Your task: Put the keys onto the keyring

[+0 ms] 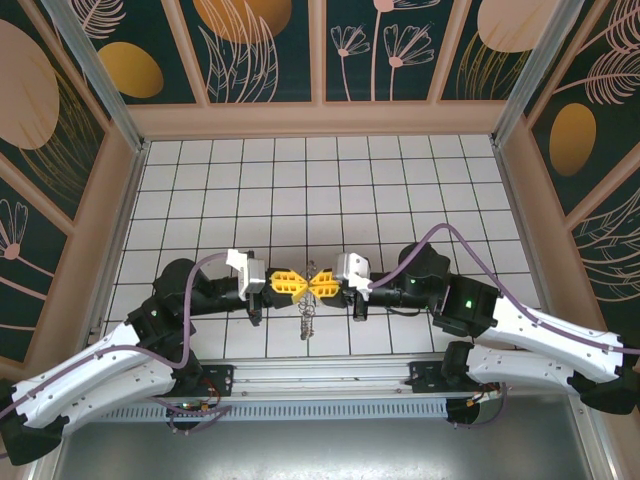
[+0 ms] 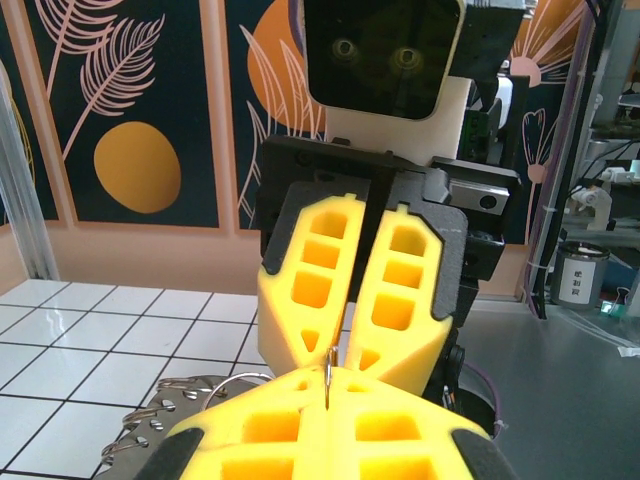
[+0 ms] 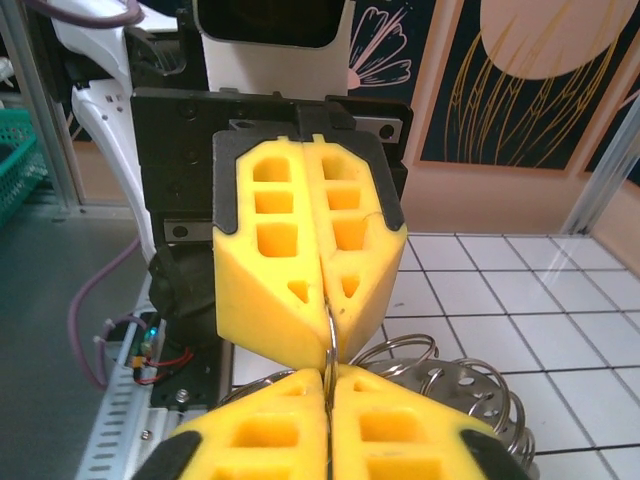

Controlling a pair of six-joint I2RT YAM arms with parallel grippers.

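Observation:
My left gripper (image 1: 302, 285) and right gripper (image 1: 319, 286) meet tip to tip above the front middle of the tiled floor. The left one is shut and the right one is closing on one thin silvery loop of the keyring (image 3: 328, 345), seen edge-on between the two pairs of yellow fingers. In the left wrist view the loop (image 2: 328, 372) stands at my left gripper (image 2: 326, 398), with the right gripper's fingers (image 2: 400, 300) straight ahead. From the grip a silvery bunch (image 1: 306, 318) hangs down: more wire loops and flat perforated metal pieces (image 3: 455, 392) that may be the keys. I cannot tell them apart.
The white tiled floor (image 1: 300, 190) stretches back to peach walls with dark leaf panels. A metal rail (image 1: 320, 375) runs along the near edge between the arm bases. Purple cables (image 1: 470, 250) arc over both arms.

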